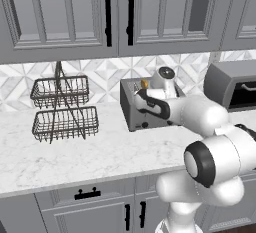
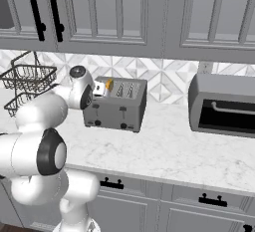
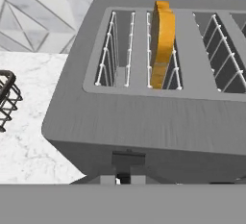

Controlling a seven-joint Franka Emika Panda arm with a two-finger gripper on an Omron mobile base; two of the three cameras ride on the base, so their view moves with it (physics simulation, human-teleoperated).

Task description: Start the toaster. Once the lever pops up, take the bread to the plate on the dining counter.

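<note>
The toaster (image 2: 115, 104) sits at the worktop's back edge, the bread (image 3: 162, 43) standing proud in its second slot. The gripper (image 3: 123, 177) hangs at the front lever; I can't tell how wide. Press straight down until it latches.

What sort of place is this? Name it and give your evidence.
A home kitchen, rendered: a toaster holding bread on a marble worktop, grey cabinets above, a tiled backsplash behind.
</note>
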